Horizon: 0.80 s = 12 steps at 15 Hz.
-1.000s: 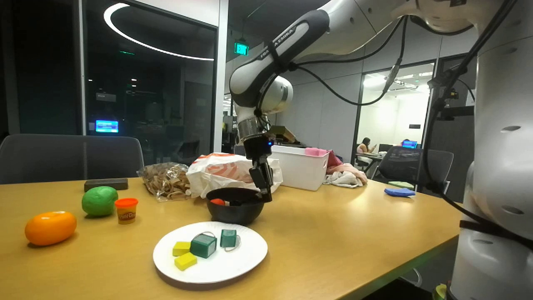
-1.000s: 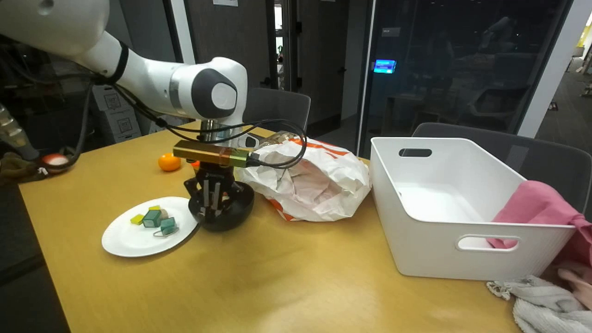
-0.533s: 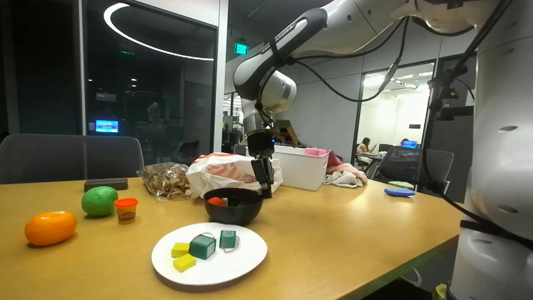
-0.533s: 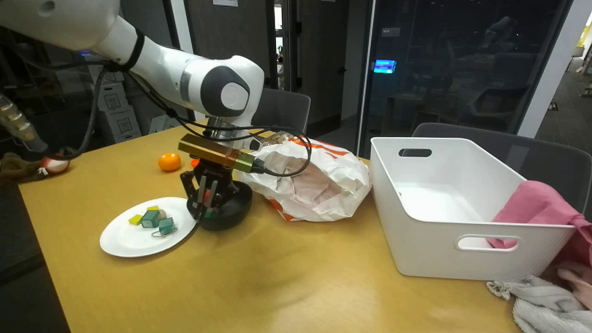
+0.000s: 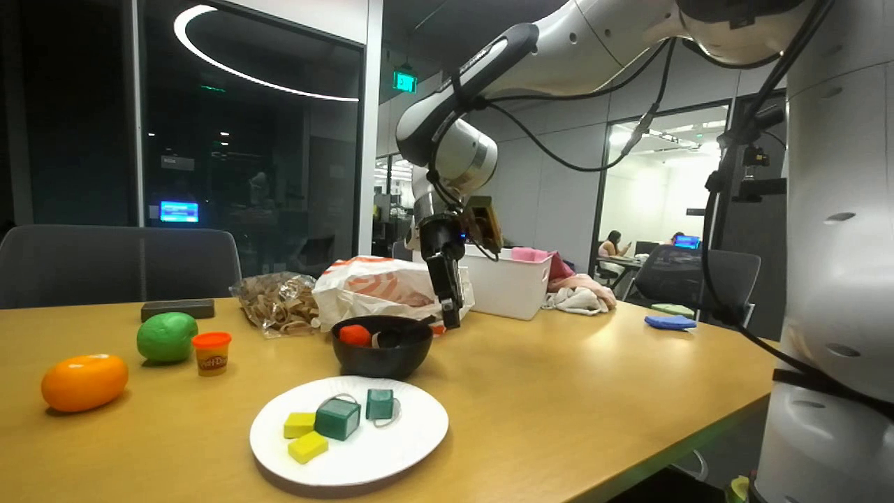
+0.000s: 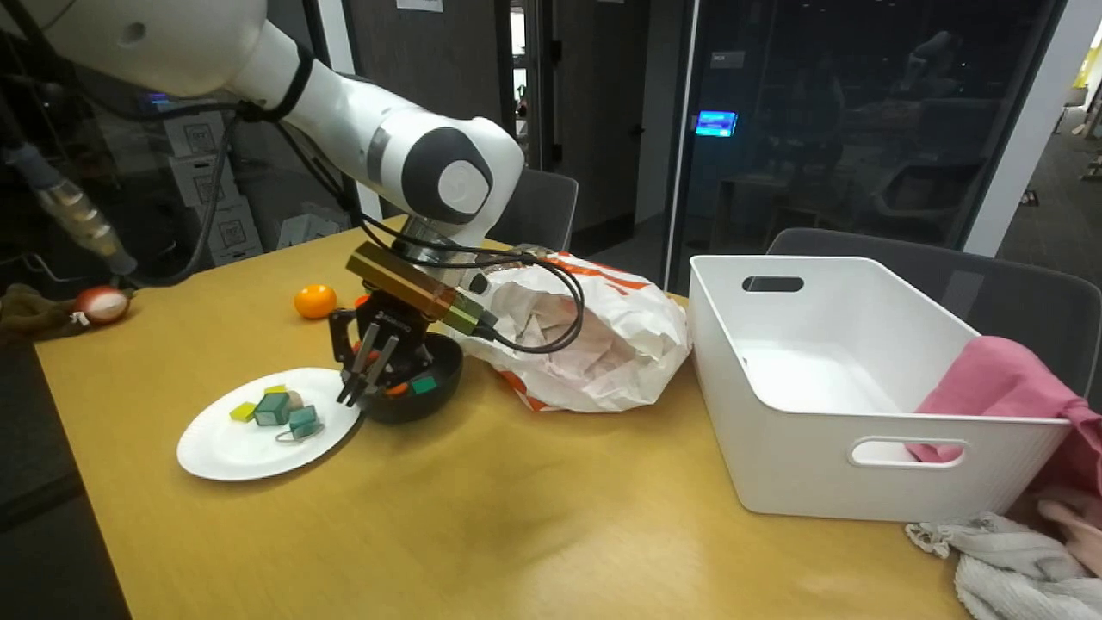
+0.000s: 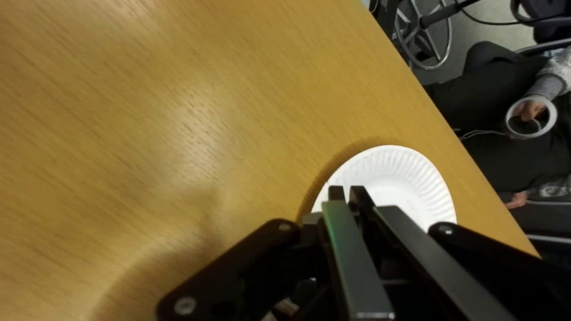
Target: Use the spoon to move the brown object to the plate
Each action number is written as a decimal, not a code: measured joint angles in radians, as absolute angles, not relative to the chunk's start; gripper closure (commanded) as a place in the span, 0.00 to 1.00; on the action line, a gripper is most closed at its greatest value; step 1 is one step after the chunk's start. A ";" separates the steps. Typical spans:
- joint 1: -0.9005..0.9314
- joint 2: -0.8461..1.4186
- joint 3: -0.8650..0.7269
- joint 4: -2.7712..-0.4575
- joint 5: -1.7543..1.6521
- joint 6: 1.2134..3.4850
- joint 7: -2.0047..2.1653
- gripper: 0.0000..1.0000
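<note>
My gripper (image 5: 450, 320) is tilted at the rim of the black bowl (image 5: 382, 361). In the wrist view its fingertips (image 7: 347, 189) are nearly together with a narrow dark gap. A slim dark handle, the spoon (image 5: 422, 322), runs from the bowl to the fingers; its bowl end is hidden. A red-orange ball (image 5: 355, 335) and a pale piece (image 5: 377, 340) are in the bowl. The white plate (image 5: 391, 450) holds green and yellow blocks, and a small tan piece (image 6: 295, 400) behind them. I cannot tell which piece is the brown object.
A crumpled white bag (image 5: 363, 290) stands behind the bowl, and a white bin (image 6: 826, 465) beside it. A Play-Doh tub (image 5: 211, 355), a green fruit (image 5: 167, 337) and an orange fruit (image 5: 85, 383) stand away from the plate. The plate lies near the table edge (image 7: 446, 111).
My gripper has tilted and risen slightly. The bowl has slid towards the plate, and the plate has shifted a little the same way. More of the bowl's contents shows.
</note>
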<state>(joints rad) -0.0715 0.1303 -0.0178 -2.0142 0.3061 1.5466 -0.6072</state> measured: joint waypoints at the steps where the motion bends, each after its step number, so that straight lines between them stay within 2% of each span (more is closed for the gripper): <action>1: -0.075 0.138 -0.018 -2.007 0.317 1.532 -0.618 0.91; 12: -0.105 0.184 -0.019 -1.958 0.420 1.442 -0.736 0.91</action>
